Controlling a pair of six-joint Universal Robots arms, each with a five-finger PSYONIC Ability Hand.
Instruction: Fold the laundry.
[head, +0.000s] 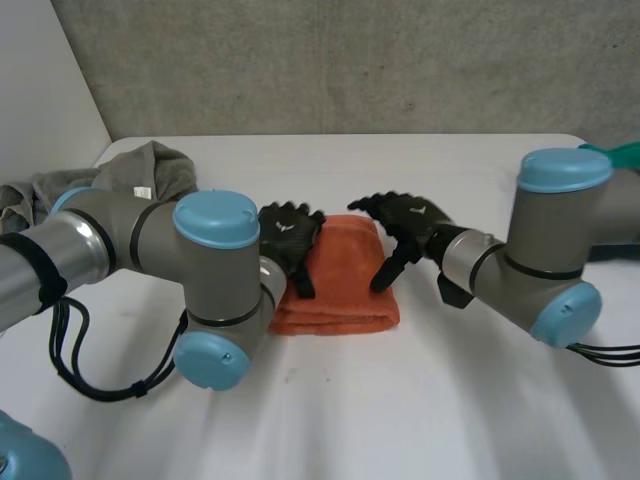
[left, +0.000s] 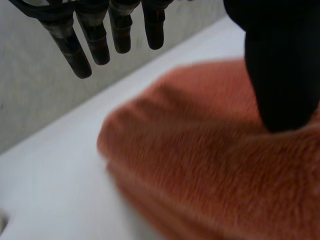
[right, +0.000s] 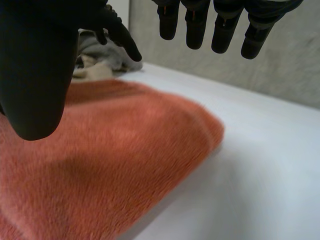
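Nearest, the left arm (head: 215, 290) bends in front of a folded orange towel (head: 345, 290) lying mid-table (head: 450, 400). Both hands are released, fingers straight: left hand (head: 290, 235) over the towel's left edge, right hand (head: 410, 225) over its right. Grey clothes (head: 150, 170) sit far left.

White table (head: 330, 400): smooth, matte, rounded far corners, spans head view from side to side. Grey concrete wall (head: 350, 60): rough, speckled, rises just behind table's far edge. Plain white panel (head: 40, 80): far left, meets concrete wall. Teal object (head: 622, 153): table's far right, cut off, kind unclear.
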